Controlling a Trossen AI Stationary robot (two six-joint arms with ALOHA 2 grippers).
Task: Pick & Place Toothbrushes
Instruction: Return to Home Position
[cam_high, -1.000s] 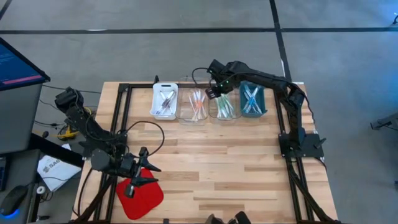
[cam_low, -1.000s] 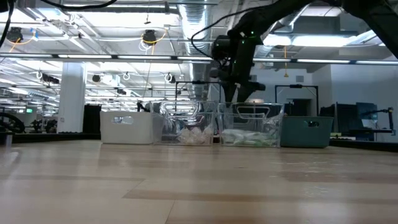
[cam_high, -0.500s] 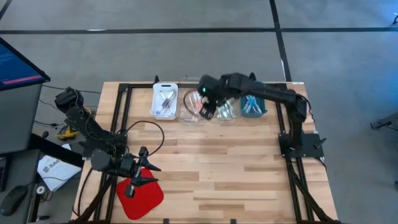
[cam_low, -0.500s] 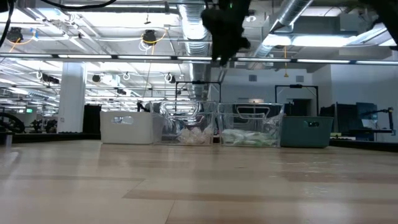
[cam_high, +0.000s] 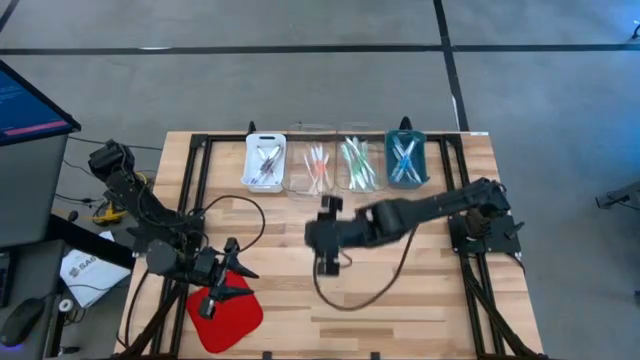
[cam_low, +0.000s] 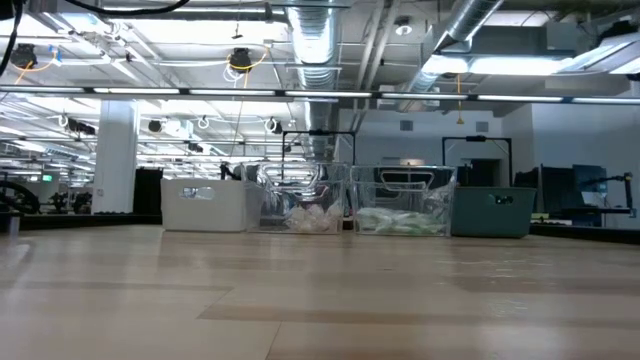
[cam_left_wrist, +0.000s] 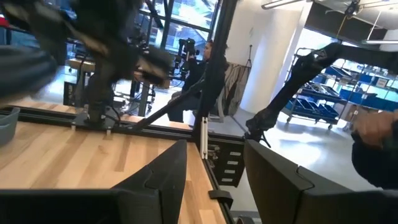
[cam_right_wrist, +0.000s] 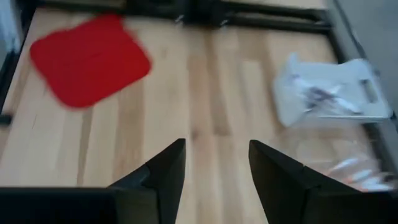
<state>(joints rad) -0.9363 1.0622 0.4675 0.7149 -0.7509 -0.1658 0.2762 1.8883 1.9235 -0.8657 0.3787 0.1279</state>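
Right hand (cam_high: 318, 236), spread wide and empty, hangs above the middle of the tabletop (cam_high: 400, 290), its arm reaching across from the base at the right edge. Left hand (cam_high: 232, 272), also spread and empty, sits at the near-left corner over the edge of the red pad (cam_high: 225, 312). Toothbrushes (cam_high: 358, 165) lie in four bins lined along the far edge, well apart from both hands: white bin (cam_high: 265, 160), two clear bins (cam_high: 313, 168), teal bin (cam_high: 405, 160).

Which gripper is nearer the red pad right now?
Left. The left gripper hangs at the edge of the red pad; the right gripper is over the middle of the table, well apart from it.
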